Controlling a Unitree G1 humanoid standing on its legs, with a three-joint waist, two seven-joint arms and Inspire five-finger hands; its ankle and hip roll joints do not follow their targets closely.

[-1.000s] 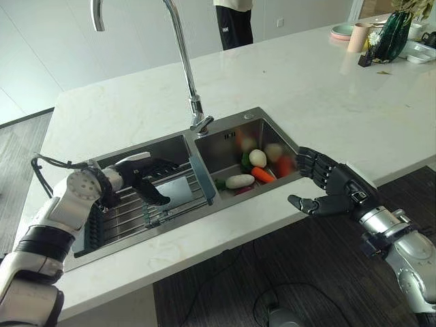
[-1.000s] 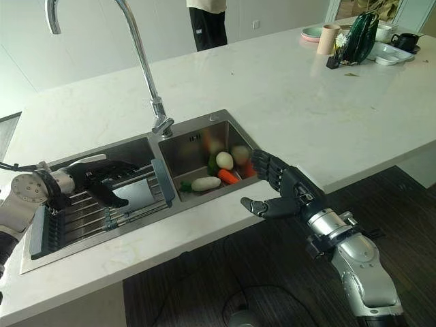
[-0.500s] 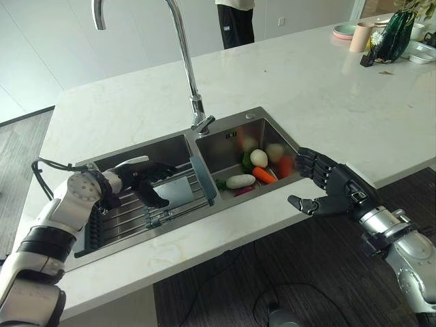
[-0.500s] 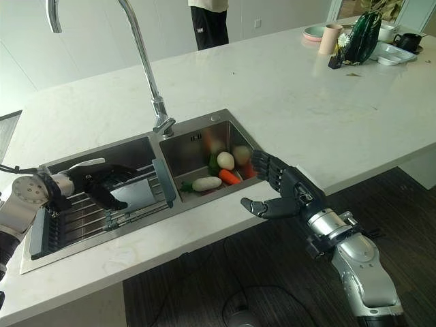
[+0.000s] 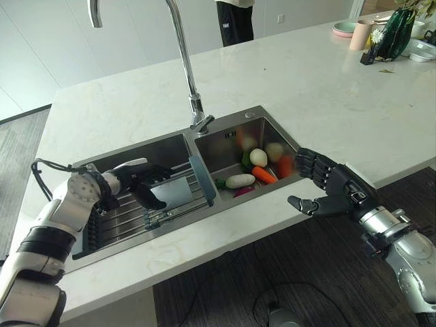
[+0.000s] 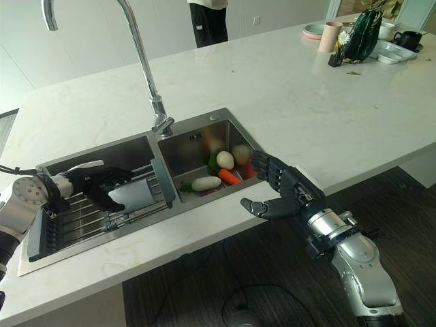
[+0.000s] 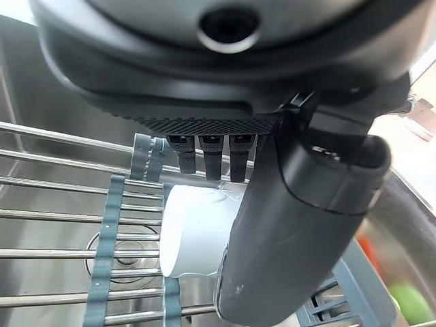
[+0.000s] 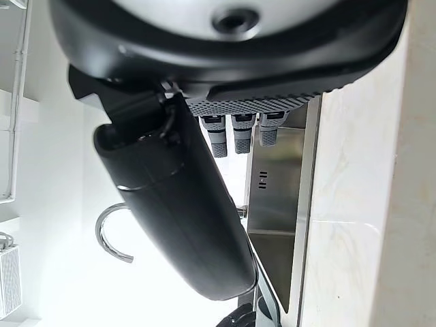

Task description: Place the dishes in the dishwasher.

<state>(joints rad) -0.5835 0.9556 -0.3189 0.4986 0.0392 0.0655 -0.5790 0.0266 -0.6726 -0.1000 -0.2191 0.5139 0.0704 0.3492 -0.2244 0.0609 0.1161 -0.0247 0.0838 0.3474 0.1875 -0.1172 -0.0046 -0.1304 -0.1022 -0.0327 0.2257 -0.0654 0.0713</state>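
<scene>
White marble desk (image 5: 320, 95) spans the scene, with a steel double sink (image 5: 252, 117) set into it and a tall curved faucet (image 5: 184, 58) rising behind the divider. Across the left basin lies a wire drying rack (image 5: 129, 218) with grey-blue end strips. The right basin holds vegetables: a carrot (image 5: 263, 174), a pale long radish (image 5: 240, 180) and a round white one (image 5: 257, 157) among them.

At the far right corner of the desk stand a dark green vase (image 5: 394, 34), a pink cup (image 5: 357, 35), a plate (image 5: 342, 30) and a white tray (image 5: 419, 51). A person (image 5: 235, 20) stands beyond the far edge.

On the rack, near the divider, sits a pale blue-white cup (image 7: 194, 231), tipped on its side. The left hand (image 5: 139, 180) is on it, fingers (image 7: 211, 153) open along its far side and thumb against its side.

The right hand (image 5: 334, 187) hovers over the desk's near edge beside the right basin, fingers loosely spread, holding nothing.
</scene>
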